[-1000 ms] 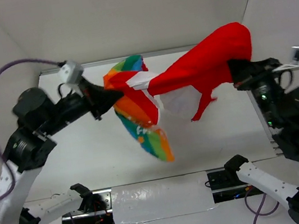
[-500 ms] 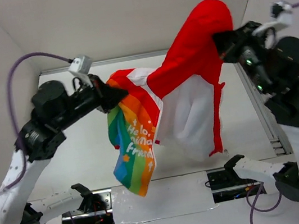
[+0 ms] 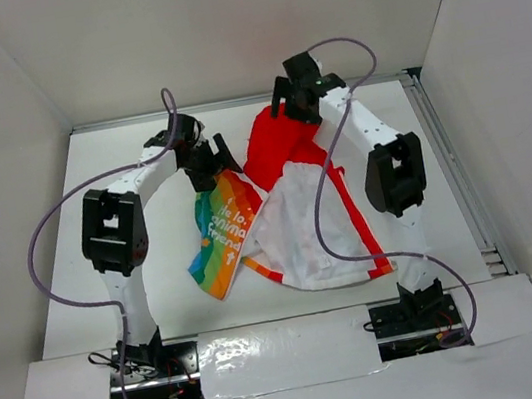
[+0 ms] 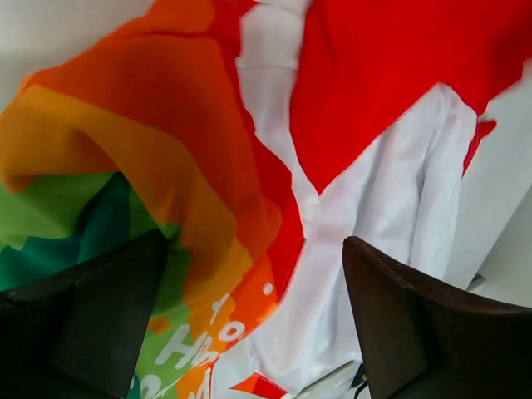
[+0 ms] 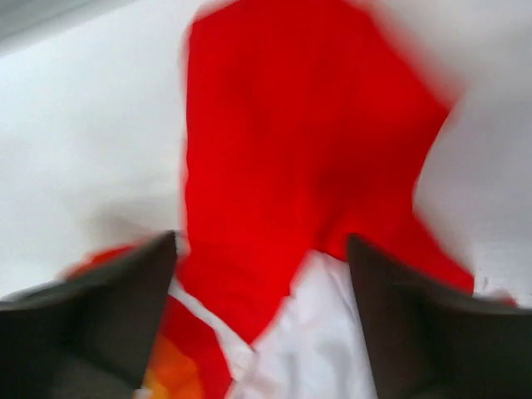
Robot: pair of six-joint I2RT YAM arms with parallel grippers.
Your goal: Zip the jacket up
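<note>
My L gripper (image 3: pixel 207 160), upper left of middle, has its fingers spread wide w/ nothing in them. R gripper (image 3: pixel 297 103), top middle, same. The jacket (image 3: pixel 290 221) lies on the table (image 3: pixel 447 191) mid-frame: red hood up top, rainbow side left.
</note>
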